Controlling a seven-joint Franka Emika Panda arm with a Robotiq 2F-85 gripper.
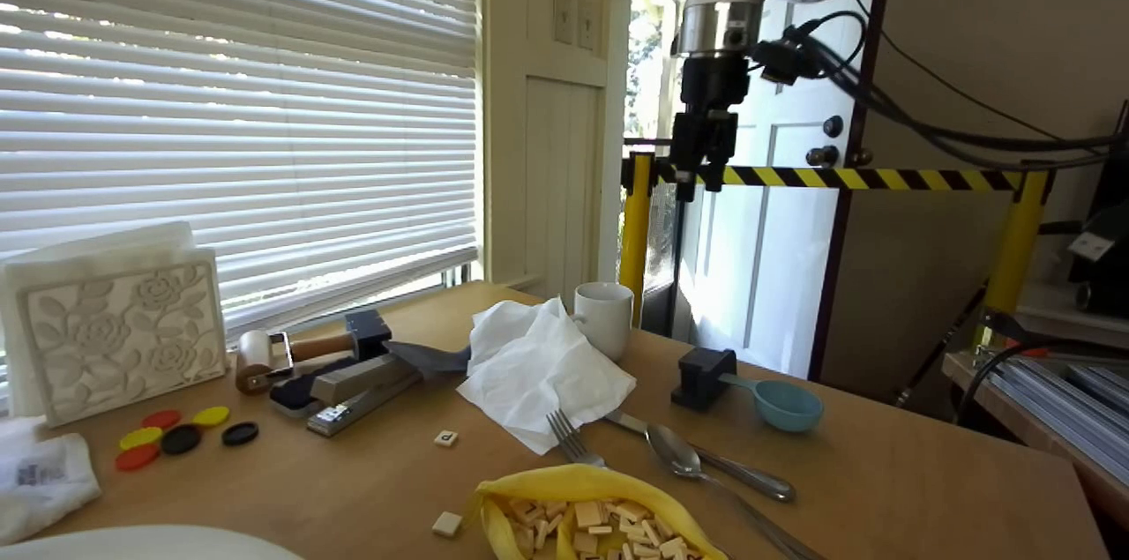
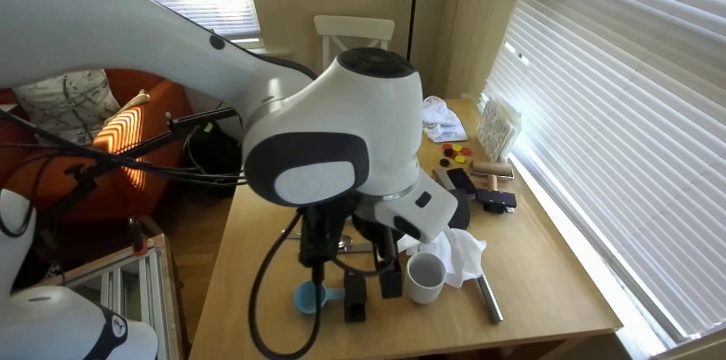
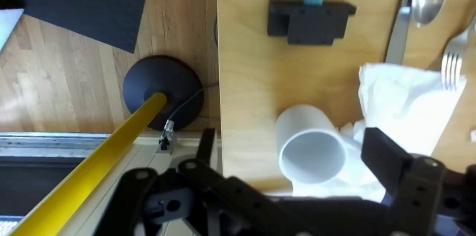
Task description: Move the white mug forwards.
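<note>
The white mug [image 1: 605, 318] stands upright near the table's edge, beside and touching or nearly touching a crumpled white tissue [image 1: 538, 366]. It also shows in an exterior view [image 2: 425, 278] and in the wrist view [image 3: 305, 124], where I look into its open top and see no contents. Its handle is mostly hidden by the tissue. My gripper [image 1: 695, 181] hangs in the air well above the table, pointing down. In the wrist view the gripper [image 3: 291, 145] is open, with its fingers wide apart and nothing between them; the mug lies below, in the gap as seen from there.
A black block [image 1: 703, 377] with a blue scoop [image 1: 788, 406] is near the mug. A fork [image 1: 573, 436], knife and spoon [image 1: 675, 450] lie by the tissue. A stapler [image 1: 366, 388], roller and yellow bowl of tiles [image 1: 582, 481] are also on the table.
</note>
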